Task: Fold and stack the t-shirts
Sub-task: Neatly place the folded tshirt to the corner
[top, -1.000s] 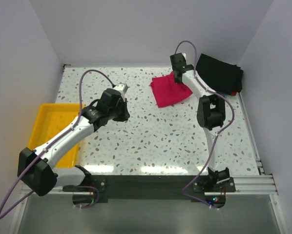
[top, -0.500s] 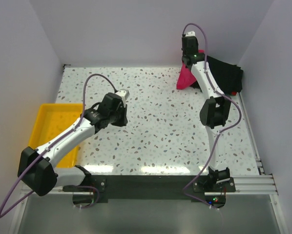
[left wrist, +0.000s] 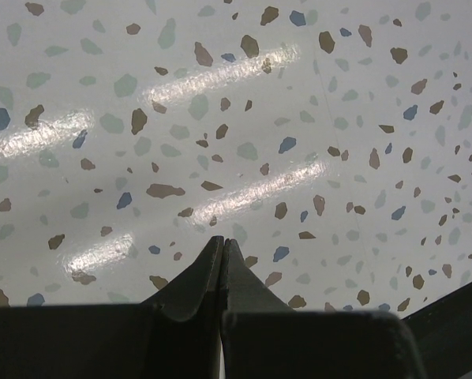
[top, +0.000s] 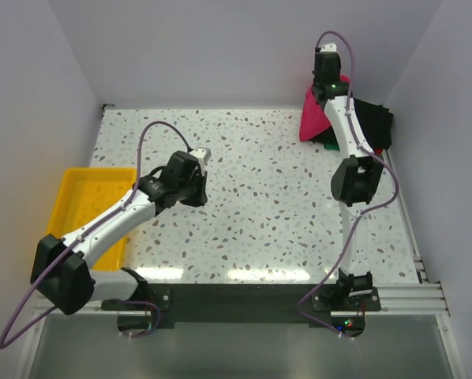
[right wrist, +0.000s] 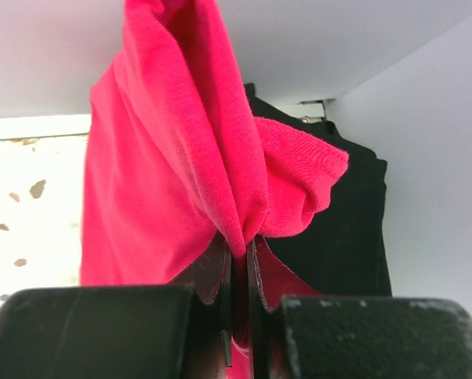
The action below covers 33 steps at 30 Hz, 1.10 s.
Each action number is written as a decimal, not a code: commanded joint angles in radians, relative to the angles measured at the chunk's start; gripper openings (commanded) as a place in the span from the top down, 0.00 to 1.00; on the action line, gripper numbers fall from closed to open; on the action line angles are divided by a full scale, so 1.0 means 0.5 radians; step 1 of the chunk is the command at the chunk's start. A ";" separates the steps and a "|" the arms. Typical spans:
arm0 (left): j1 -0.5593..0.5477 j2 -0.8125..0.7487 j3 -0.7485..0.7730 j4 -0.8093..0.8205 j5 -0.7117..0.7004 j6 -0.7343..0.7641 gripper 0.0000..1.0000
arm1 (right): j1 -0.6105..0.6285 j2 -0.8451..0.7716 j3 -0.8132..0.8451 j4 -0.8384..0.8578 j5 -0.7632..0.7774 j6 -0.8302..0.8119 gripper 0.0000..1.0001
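My right gripper [right wrist: 241, 246] is shut on a fold of the crimson-pink t-shirt [right wrist: 173, 158], which hangs bunched from the jaws. From above, that pink t-shirt [top: 312, 120] is lifted at the far right corner, partly over the folded black t-shirt [top: 372, 122]. The black t-shirt [right wrist: 342, 237] lies right behind the pink cloth in the right wrist view. A sliver of green cloth [top: 328, 144] shows under the arm. My left gripper [left wrist: 223, 241] is shut on nothing, low over the bare speckled table [left wrist: 220, 118], left of centre [top: 201, 155].
A yellow plastic tray [top: 82, 207] sits at the table's left edge beside the left arm. White walls close the back and both sides. The right arm [top: 354, 178] stretches along the right side toward the back corner.
The right gripper has carried the pink t-shirt up off the table and to the right, over the black pile. The left arm has hardly moved.
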State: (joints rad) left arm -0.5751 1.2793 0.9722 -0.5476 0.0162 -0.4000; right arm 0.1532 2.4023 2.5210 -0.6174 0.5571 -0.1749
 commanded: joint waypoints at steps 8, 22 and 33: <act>0.015 0.052 -0.002 0.012 0.050 0.045 1.00 | -0.150 -0.147 0.039 0.136 0.012 0.086 1.00; 0.030 0.114 -0.009 0.037 0.136 0.045 1.00 | -0.300 -0.243 -0.262 0.207 0.144 0.233 1.00; 0.030 0.123 -0.012 0.046 0.152 0.045 1.00 | -0.435 -0.221 -0.406 0.222 0.226 0.334 1.00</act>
State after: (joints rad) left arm -0.5652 1.3357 0.9684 -0.5419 0.0753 -0.4000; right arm -0.0471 2.3817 2.3253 -0.5556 0.5938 -0.0311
